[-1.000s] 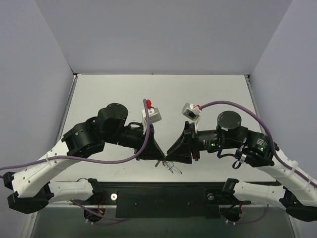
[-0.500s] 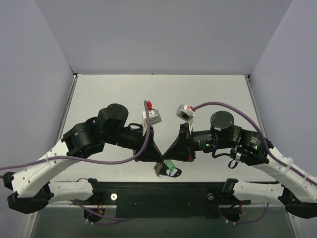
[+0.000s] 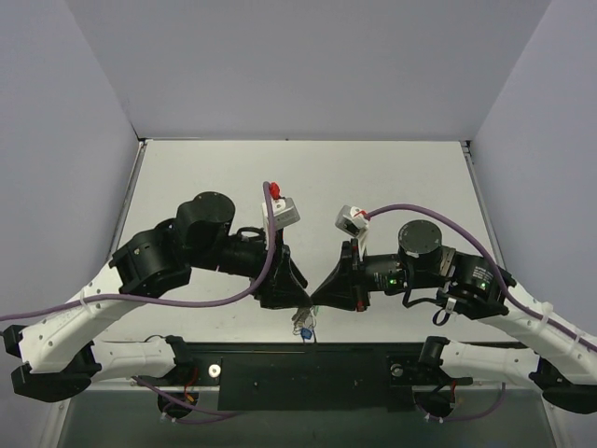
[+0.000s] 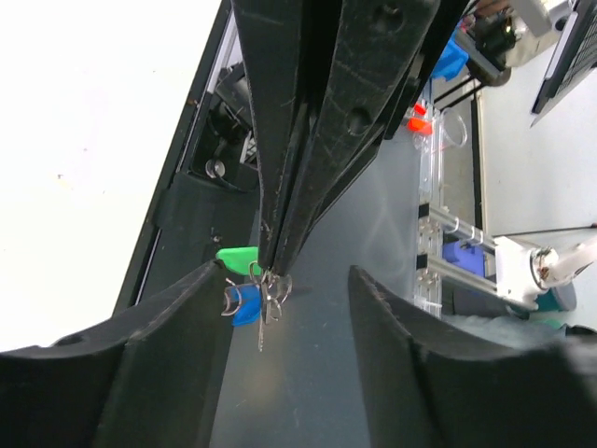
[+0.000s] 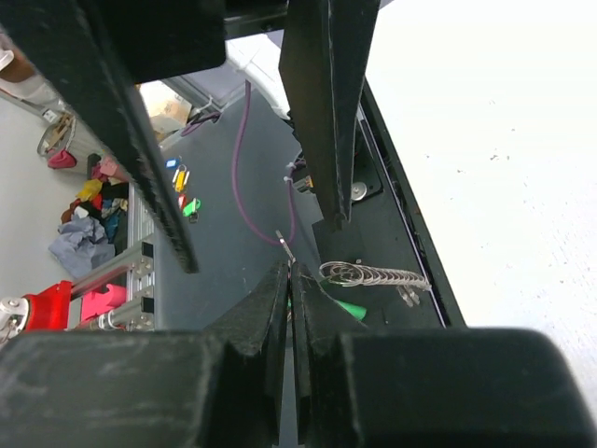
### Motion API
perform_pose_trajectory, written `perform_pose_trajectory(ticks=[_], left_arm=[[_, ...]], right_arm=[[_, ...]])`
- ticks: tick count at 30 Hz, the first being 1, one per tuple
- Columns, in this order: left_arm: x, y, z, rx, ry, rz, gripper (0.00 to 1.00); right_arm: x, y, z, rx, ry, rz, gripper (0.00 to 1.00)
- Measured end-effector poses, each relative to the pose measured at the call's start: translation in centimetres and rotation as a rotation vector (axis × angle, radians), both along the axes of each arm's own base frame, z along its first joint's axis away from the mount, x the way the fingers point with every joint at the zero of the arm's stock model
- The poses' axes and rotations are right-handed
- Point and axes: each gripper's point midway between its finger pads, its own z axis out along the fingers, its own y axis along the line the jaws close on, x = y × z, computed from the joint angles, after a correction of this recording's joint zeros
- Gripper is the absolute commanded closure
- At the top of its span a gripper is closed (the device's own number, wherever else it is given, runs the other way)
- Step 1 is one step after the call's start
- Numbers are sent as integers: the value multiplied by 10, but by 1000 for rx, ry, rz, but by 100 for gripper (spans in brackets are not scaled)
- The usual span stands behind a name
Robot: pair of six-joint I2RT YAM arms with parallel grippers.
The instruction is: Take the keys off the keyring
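The keyring (image 4: 233, 297) hangs as a small bunch over the table's near edge: a silver loop, thin silver keys (image 4: 266, 313), a blue tag (image 4: 246, 306) and a green tag (image 4: 238, 257). My right gripper (image 4: 271, 265) comes in from the right, nearly level, shut on the top of this bunch. My left gripper (image 4: 284, 289) stands open around it, one finger on each side, touching nothing. In the right wrist view the right gripper (image 5: 290, 271) is pressed shut, and the short chain (image 5: 373, 275) stretches to the right past the green tag (image 5: 351, 308). From the top view the keyring (image 3: 303, 324) dangles below both grippers.
The white table (image 3: 308, 177) lies behind the arms, walled on three sides. A black mounting bar (image 3: 308, 369) runs along the near edge under the bunch. The open left fingers (image 5: 326, 121) stand close above the right gripper.
My left gripper has opened and let go of the bunch. My right gripper has shut on it, and the bunch now hangs from it, slightly further left.
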Motion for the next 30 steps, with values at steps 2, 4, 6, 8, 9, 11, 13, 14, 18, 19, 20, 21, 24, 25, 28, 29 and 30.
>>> perform_pose_trajectory(ticks=[2,4,6,8,9,11,13,14,18,19,20,21,24,25,28,29,30], left_arm=[[2,0,5,-12,-9,11,27],[4,0,9,-19,-16,23,27],[7,0,11,-22,-26,43,27],[11,1,12,-24,-36,70,31],[13,2,13,-28,-40,85,32],[18,5,19,-49,-53,125,32],[20,10,25,-93,-70,164,32],[20,13,26,-115,-78,181,32],[19,22,33,-204,-82,223,36],[20,23,35,-226,-82,230,37],[20,23,37,-243,-82,237,37],[21,22,39,-260,-82,243,38],[24,20,45,-308,-81,258,39],[25,19,46,-317,-80,262,41],[27,16,44,-324,-75,269,43],[28,15,43,-325,-72,271,43],[28,15,42,-323,-70,273,44]], right_arm=[[1,-1,0,2,-2,-8,100],[1,-3,2,8,-8,-15,100],[1,-5,4,15,-14,-20,100],[2,-7,6,25,-23,-35,100],[2,-8,6,29,-26,-43,100],[5,-10,5,40,-36,-65,100],[9,-12,3,56,-43,-94,100],[11,-12,1,64,-43,-108,100],[20,-11,-3,114,-31,-169,100],[23,-9,-1,132,-27,-184,100],[26,-7,0,150,-24,-197,100],[28,-5,2,169,-18,-207,100],[31,-1,10,221,-7,-218,100],[31,0,14,236,-4,-218,100],[31,2,28,293,-1,-217,100],[31,2,32,311,0,-217,100],[31,3,36,326,1,-217,100]])
